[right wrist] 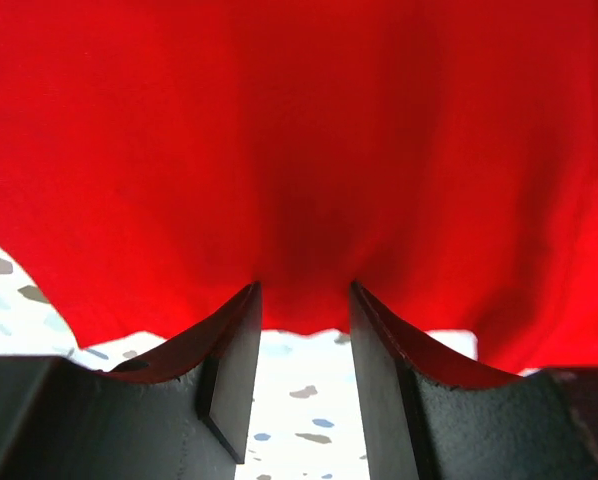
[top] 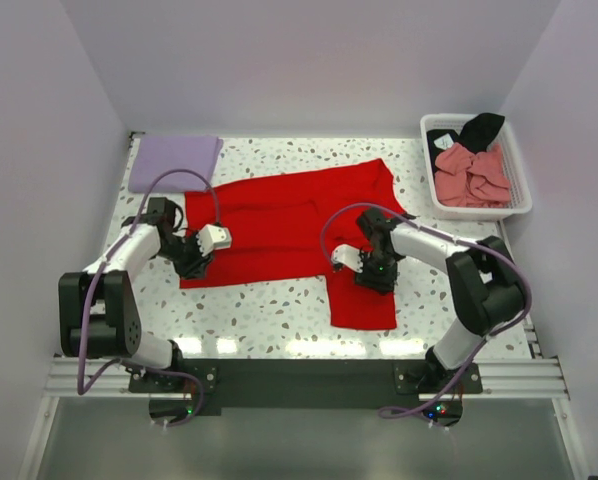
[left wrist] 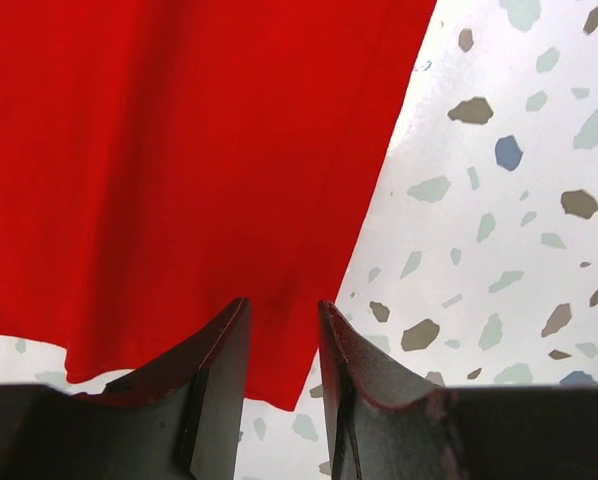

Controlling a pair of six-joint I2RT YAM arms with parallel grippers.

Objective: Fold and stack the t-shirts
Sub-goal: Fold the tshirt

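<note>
Speckled desk (top: 279,312) carries the red t-shirt (top: 289,225) spread left of the basket (top: 520,207); left end effector (left wrist: 284,325) is part open over its corner farthest from the basket, right end effector (right wrist: 304,298) over its nearer hem; a fold seems begun, needing both lifting together.

The red t-shirt (top: 279,225) and the folded lavender t-shirt (top: 174,160) are soft, matt cloth. The table (top: 269,310) is smooth, stone-speckled and glossy, and the basket (top: 524,195) is white slatted plastic.
</note>
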